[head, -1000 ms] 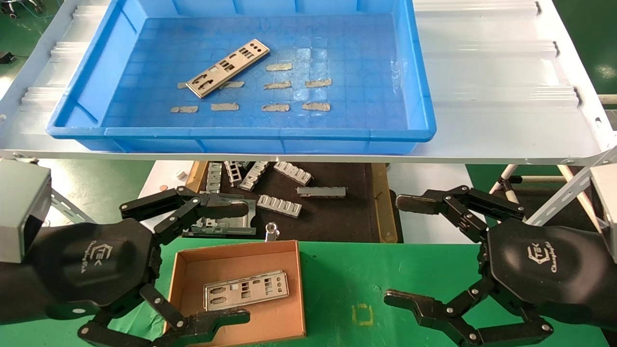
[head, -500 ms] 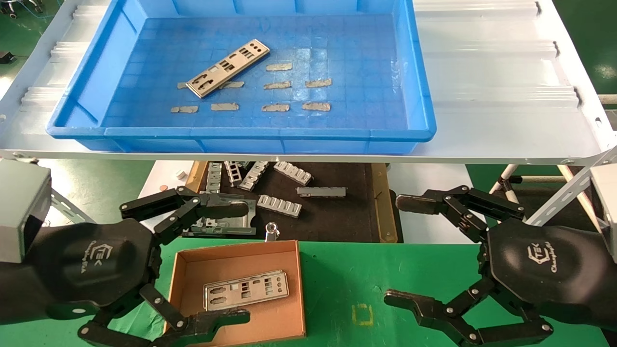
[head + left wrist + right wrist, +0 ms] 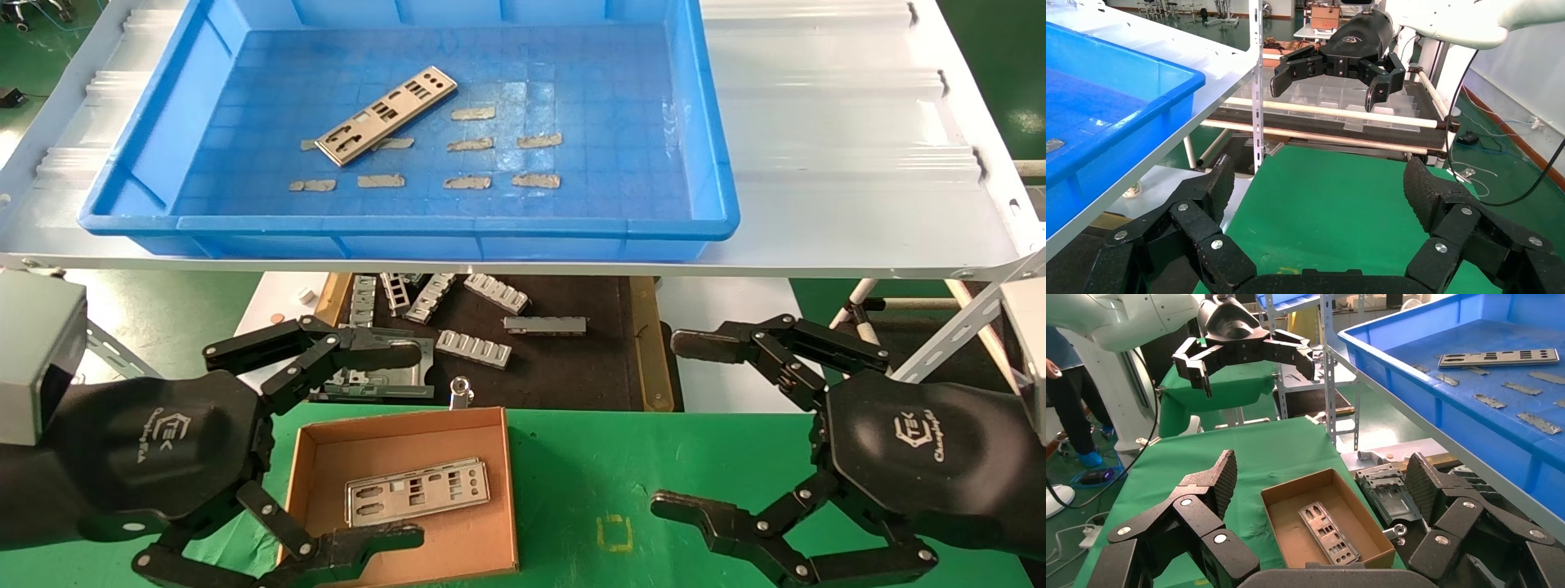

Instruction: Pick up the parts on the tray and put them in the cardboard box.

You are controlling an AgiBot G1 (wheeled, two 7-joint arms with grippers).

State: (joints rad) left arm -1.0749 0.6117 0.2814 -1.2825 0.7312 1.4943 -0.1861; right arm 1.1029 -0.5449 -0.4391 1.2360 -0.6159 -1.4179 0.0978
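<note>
Part in the tray: you've got one silver plate (image 3: pixel 386 115) lying flat on the blue tray (image 3: pixel 409 227) floor, toward the tray's left half. Its long axis runs diagonal, the end with the small cutouts pointing at the far right, the other end toward the near left edge.
Part in the box: a second plate (image 3: pixel 417 491) lies flat in the cardboard box (image 3: pixel 327 445), long axis roughly across the box, right end tipped slightly toward the far side.
Tray: sits up on the white shelf (image 3: pixel 850 163), covering its left and middle; beige tape scraps (image 3: pixel 467 182) are dotted over the floor just right of and nearer than the plate.
Box: on the green bench top (image 3: pixel 572 457), near its front-left area, just in front of the black mat (image 3: pixel 564 359).
Left gripper (image 3: pixel 343 445): fingers spread wide, holding nothing, hovering at the box's left side. The boxed plate is just right of it; the tray plate is well apart, up and beyond.
Right gripper (image 3: pixel 695 425): also spread wide and empty, over the right side of the green top, well apart from both plates.
Mat: ribbed grey brackets (image 3: pixel 474 348) scattered on it, under the shelf.
</note>
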